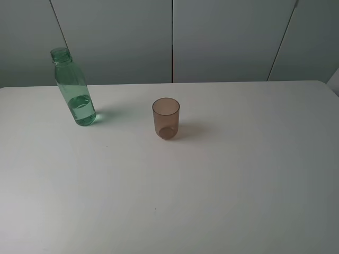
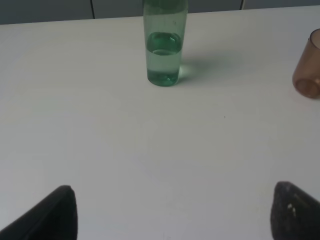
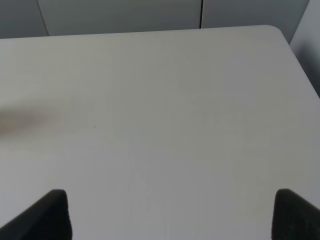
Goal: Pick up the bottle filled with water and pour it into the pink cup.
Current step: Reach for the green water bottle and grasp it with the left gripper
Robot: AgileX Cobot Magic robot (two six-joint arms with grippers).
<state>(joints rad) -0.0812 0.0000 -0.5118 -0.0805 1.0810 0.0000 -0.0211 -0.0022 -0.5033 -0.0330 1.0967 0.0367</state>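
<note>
White desk [image 1: 222, 185] bearing upright bottle [image 1: 74, 91], partly filled, apart from pink cup [image 1: 166, 118]; left claw [image 2: 175, 210] spread wide, facing bottle; right claw [image 3: 172, 210] likewise wide, both empty

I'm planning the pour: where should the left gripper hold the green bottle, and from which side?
Probably around the mid-body of the bottle, above the water, level from the near side. It stands upright and uncapped, ahead of the open left gripper, and a side hold leaves the neck free to tip toward the pink cup.
</note>
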